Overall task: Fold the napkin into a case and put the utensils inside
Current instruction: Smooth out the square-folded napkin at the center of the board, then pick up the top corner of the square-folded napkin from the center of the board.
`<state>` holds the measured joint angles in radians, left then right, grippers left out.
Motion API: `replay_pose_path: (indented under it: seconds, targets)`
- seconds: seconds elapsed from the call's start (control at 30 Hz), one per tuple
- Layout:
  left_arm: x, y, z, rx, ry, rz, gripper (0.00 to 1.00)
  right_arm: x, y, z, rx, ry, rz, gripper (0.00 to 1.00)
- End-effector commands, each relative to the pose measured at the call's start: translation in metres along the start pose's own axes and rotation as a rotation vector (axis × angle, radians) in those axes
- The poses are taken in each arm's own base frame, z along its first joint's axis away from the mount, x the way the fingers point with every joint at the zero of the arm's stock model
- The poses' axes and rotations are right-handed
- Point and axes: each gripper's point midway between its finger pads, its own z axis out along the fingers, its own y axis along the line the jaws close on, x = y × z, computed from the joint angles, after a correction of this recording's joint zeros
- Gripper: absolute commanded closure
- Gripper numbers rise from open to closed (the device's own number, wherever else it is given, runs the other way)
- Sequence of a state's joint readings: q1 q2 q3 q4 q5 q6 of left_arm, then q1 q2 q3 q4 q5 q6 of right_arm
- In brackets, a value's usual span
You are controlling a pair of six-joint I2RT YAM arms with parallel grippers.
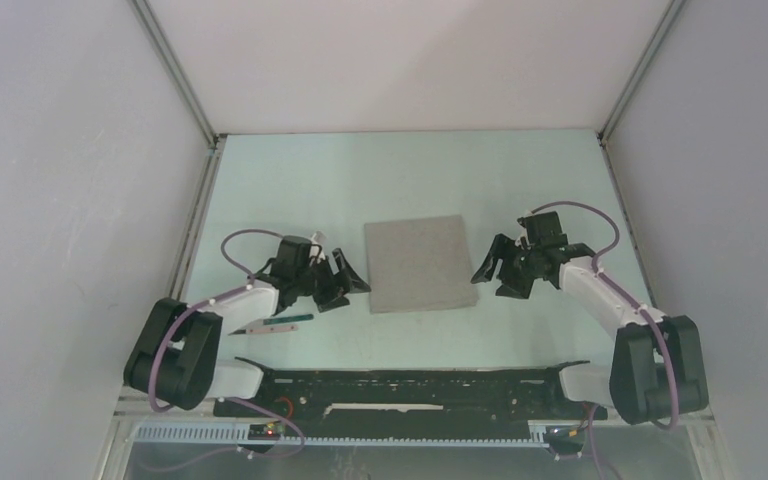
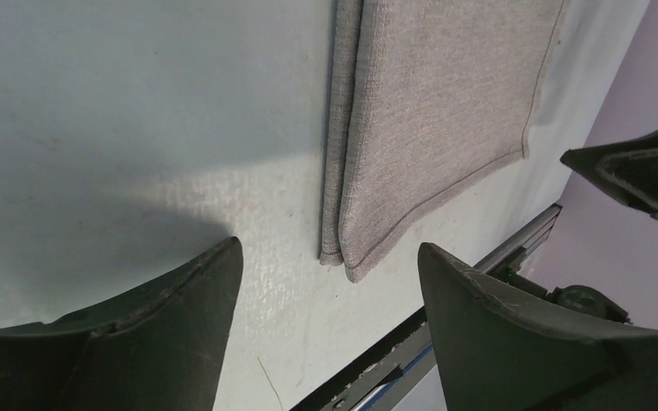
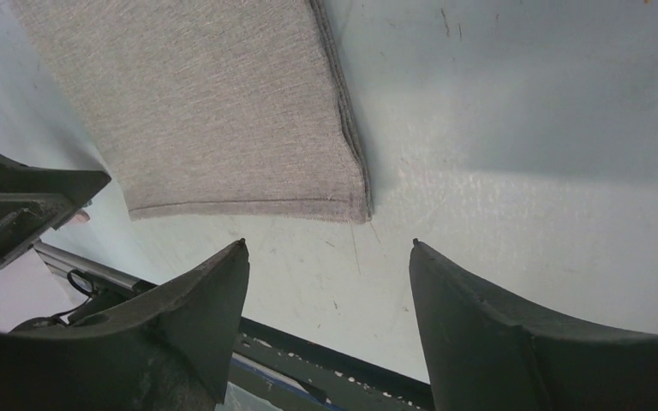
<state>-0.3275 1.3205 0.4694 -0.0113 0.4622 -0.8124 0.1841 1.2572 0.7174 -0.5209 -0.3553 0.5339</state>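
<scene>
Your pale tabletop [image 1: 410,170] carries the folded napkin [image 1: 418,263] at centre and, nearer left, seemingly a green-handled utensil [image 1: 285,322].

Looks like a robotics lab test cell rather than a home: plain white panel walls [image 1: 60,150] framed by aluminium posts [image 1: 173,70], a pale green table [image 1: 410,170], a left arm [image 1: 220,305] and right arm [image 1: 610,295] bolted beside a black rail [image 1: 410,385], a slotted cable duct [image 1: 360,435], loose purple wiring [image 1: 250,232].

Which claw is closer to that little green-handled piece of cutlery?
Left. The left gripper hangs just beyond the green-handled utensil; the right gripper is on the far side of the napkin.
</scene>
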Motion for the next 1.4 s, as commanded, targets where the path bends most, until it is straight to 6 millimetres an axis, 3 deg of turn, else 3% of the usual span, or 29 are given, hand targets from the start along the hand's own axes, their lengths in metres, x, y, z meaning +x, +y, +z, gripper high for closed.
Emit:
replay_pose_path:
  seconds: [0.0, 0.37, 0.6, 0.77, 0.9, 1.07, 1.2, 1.37]
  targets:
    - [0.006, -0.003, 0.009, 0.01, 0.014, 0.013, 0.22, -0.013, 0.014, 0.006, -0.064, -0.009, 0.006, 0.26]
    - [0.043, -0.003, 0.031, 0.0, 0.123, 0.025, 0.43, -0.01, 0.016, 0.025, -0.088, 0.04, 0.014, 0.34]
    - [0.044, 0.005, 0.029, -0.034, 0.102, 0.027, 0.55, -0.007, 0.007, 0.031, -0.047, 0.053, 0.006, 0.38]
    - [0.053, 0.003, 0.035, 0.004, 0.132, -0.017, 0.65, -0.006, 0.005, 0.034, -0.036, 0.057, 0.021, 0.49]
    - [0.061, 0.003, 0.039, 0.017, 0.158, -0.035, 0.74, -0.004, 0.002, 0.034, -0.026, 0.053, 0.032, 0.49]
    - [0.066, 0.005, 0.04, 0.021, 0.165, -0.045, 0.77, -0.001, -0.004, 0.035, -0.009, 0.062, 0.039, 0.49]
    - [0.066, 0.006, 0.039, 0.022, 0.165, -0.044, 0.78, 0.0, -0.005, 0.036, -0.009, 0.064, 0.051, 0.57]
    - [0.067, 0.006, 0.04, 0.023, 0.168, -0.045, 0.78, -0.001, -0.007, 0.037, -0.003, 0.063, 0.07, 0.57]
